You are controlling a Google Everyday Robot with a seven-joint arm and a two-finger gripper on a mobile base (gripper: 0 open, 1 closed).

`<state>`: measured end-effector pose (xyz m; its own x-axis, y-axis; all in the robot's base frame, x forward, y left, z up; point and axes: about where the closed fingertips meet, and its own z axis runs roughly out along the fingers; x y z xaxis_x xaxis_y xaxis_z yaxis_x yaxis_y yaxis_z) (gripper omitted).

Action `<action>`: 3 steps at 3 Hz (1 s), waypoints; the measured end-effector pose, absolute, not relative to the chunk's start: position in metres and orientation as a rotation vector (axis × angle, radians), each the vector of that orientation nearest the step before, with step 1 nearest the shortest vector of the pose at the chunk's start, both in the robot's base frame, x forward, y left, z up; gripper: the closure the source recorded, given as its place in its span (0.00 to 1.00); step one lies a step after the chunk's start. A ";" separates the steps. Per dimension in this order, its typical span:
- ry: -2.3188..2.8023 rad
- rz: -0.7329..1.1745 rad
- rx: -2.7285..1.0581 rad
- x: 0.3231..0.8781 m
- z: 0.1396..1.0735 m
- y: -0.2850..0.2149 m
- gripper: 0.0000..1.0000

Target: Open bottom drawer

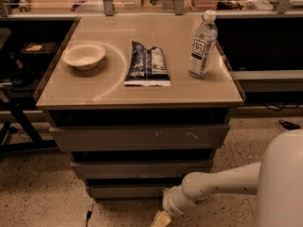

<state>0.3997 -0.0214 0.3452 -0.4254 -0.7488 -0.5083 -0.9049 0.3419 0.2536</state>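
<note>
The bottom drawer (pixel 125 191) is the narrowest grey front of three, low under the cabinet and near the floor. It looks pushed in. My gripper (pixel 160 219) is at the end of the white arm (pixel 218 183), low by the floor, just below the bottom drawer's front. It reaches in from the right and is partly cut off by the frame's lower edge.
Above are the mid-width drawer (pixel 142 168) and the widest scratched drawer (pixel 142 137). On the cabinet top (pixel 109 86) stand a bowl (pixel 84 56), a dark snack bag (pixel 147 64) and a water bottle (pixel 202 44). A black stand (pixel 14 112) is at the left, speckled floor around.
</note>
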 end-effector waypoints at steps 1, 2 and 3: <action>2.305 0.715 -1.433 0.412 0.317 -0.020 0.00; 2.318 0.667 -1.366 0.433 0.280 -0.027 0.00; 2.333 0.611 -1.314 0.453 0.253 -0.039 0.00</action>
